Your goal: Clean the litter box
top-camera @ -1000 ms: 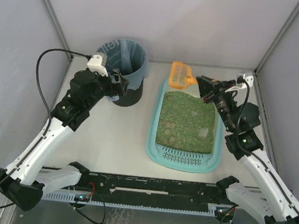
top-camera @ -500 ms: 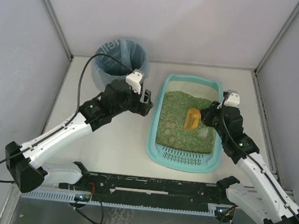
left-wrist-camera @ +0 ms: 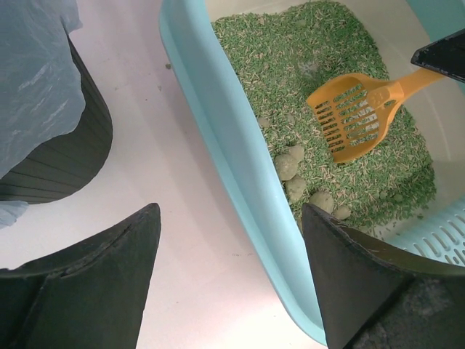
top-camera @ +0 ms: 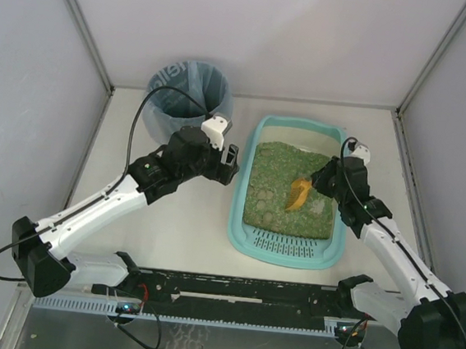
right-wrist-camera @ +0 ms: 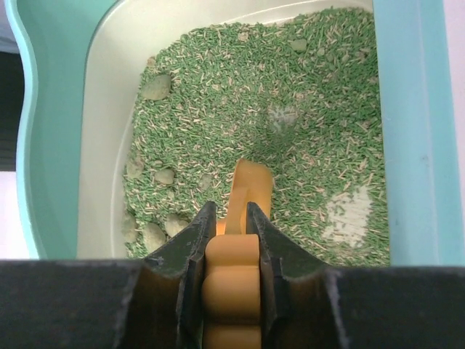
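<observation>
The litter box (top-camera: 236, 209) is a light-teal tray with green litter and a slotted grille (top-camera: 288, 244) at its near end. My right gripper (top-camera: 320, 181) is shut on the handle of the orange scoop (top-camera: 298, 194). The scoop's slotted blade (left-wrist-camera: 349, 120) rests on the litter mid-box. In the right wrist view the fingers (right-wrist-camera: 197, 236) clamp the handle (right-wrist-camera: 231, 287). Grey-green clumps (left-wrist-camera: 290, 169) lie along the box's left side. My left gripper (top-camera: 232, 164) hangs open at the box's left wall (left-wrist-camera: 240, 167), which shows between its fingers (left-wrist-camera: 123, 251).
A round black bin (top-camera: 189, 96) lined with a blue bag stands at the far left, just behind my left arm; its side (left-wrist-camera: 51, 145) fills the left wrist view's left edge. Bare patches (right-wrist-camera: 347, 214) show in the litter. Enclosure walls ring the table.
My left gripper swung from the bin over to the box's left wall. My right gripper brought the scoop down onto the litter and tilted it.
</observation>
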Motion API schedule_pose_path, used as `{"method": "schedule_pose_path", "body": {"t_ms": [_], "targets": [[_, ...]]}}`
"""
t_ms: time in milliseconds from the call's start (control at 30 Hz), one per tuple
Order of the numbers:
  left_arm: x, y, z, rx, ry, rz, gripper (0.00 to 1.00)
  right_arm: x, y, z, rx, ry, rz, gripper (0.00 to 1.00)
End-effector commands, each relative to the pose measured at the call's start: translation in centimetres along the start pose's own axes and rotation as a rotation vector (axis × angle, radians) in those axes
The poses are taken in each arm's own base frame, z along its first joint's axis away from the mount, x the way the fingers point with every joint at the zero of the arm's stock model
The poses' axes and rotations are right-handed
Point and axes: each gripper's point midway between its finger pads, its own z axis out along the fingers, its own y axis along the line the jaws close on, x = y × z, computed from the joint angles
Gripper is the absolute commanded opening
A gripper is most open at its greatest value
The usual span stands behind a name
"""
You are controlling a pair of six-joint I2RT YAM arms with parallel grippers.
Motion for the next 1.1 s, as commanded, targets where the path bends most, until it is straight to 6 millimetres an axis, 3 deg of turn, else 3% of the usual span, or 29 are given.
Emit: {"method": "schedule_pose_path", "body": {"t_ms": [0, 267, 500, 600, 933, 1067], "targets": [[-3.7, -0.3, -0.9, -0.006, -0.088, 0.019, 0.82, 3.9, 0.8, 1.4, -0.084, 0.115, 0.160, 0.00], [-3.4, -0.2, -0.6, -0.009, -0.076, 0.022, 0.82, 8.0, 3.0, 3.4, -0.245, 0.208, 0.387, 0.00], [-3.5, -0.3, -0.7, -0.007, -0.076, 0.023, 0.82, 10.1, 4.2, 4.5, -0.300, 0.235, 0.408, 0.00], [-3.5, -0.2, -0.8, -0.010, -0.079, 0.025, 0.82, 9.3, 4.2, 4.3, -0.315, 0.200, 0.427, 0.00], [-3.9, -0.1, -1.4, -0.014, -0.094, 0.019, 0.81, 3.6, 3.5, 1.2, -0.370, -0.079, 0.458, 0.00], [-4.0, 0.0, -1.5, -0.016, -0.101, 0.017, 0.81, 2.7, 2.5, 0.4, -0.370, -0.154, 0.515, 0.00]]}}
